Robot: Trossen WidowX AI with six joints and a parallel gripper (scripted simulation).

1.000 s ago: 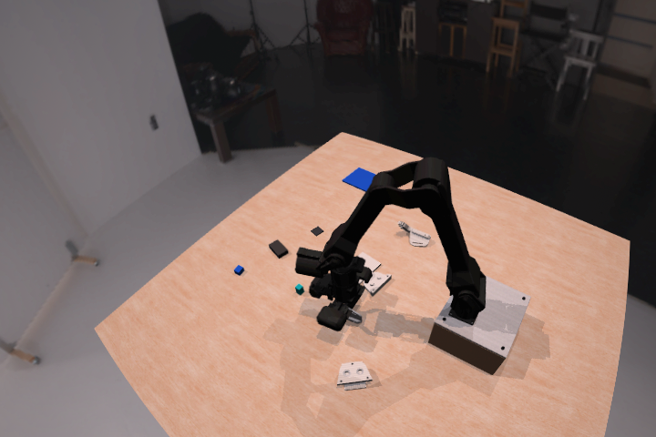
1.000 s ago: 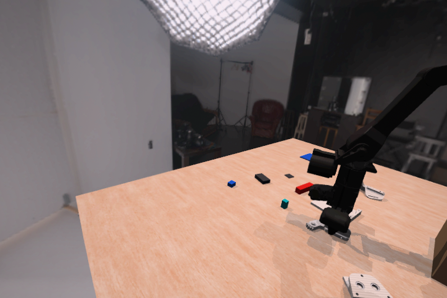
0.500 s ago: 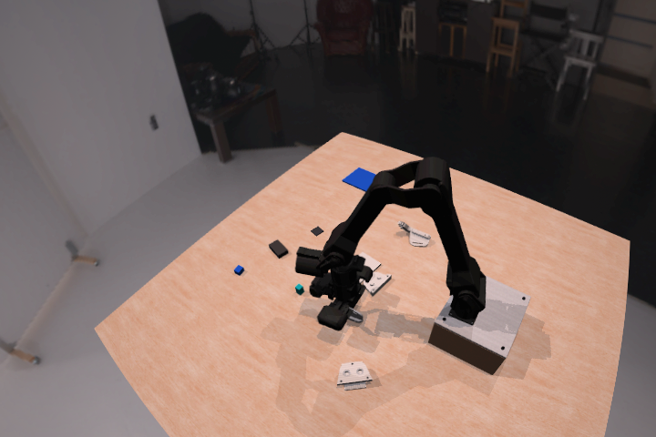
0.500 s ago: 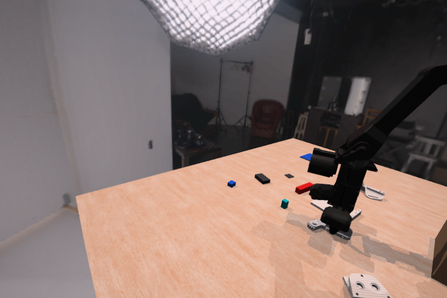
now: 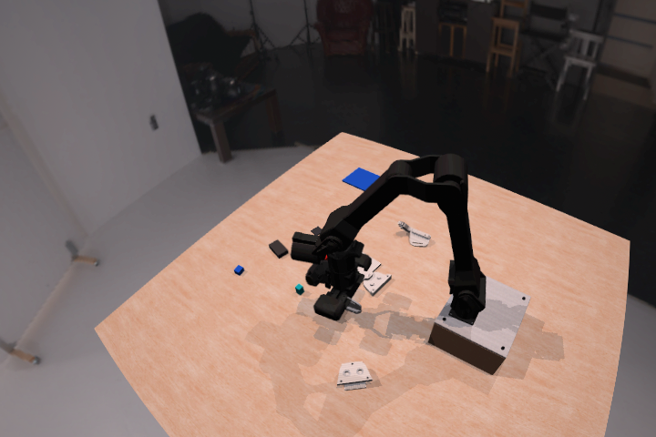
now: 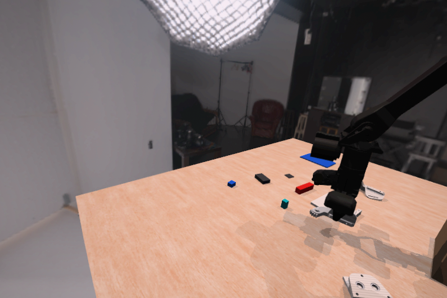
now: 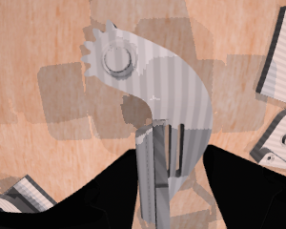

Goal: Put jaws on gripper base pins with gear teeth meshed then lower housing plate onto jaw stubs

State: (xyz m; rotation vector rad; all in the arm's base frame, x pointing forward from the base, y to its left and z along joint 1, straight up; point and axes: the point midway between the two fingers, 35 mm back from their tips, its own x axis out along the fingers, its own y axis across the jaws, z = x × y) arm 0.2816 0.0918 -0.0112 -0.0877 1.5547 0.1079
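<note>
Table: pale wood-grained top (image 5: 225,340) (image 6: 167,238).
Arm: black, jointed (image 5: 455,221) (image 6: 410,87).
Claw: black parallel-jaw gripper (image 5: 343,301) (image 6: 340,214) (image 7: 170,155), clenched on the near gear-toothed grey jaw (image 6: 321,210) (image 7: 181,91).
Housing plate: white, two-holed (image 5: 353,371) (image 6: 367,286), apart from the claw.
Other jaw: white, curved (image 5: 418,237) (image 6: 374,193), lying apart.

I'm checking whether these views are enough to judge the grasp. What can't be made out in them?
- Underside of the held toothed jaw: faces away in the wrist view.
- Its lower end: cut off by the wrist view's bottom edge.
- Red block: mostly behind the arm in the top view.
- Housing plate: cut off by the exterior view's bottom edge.
</note>
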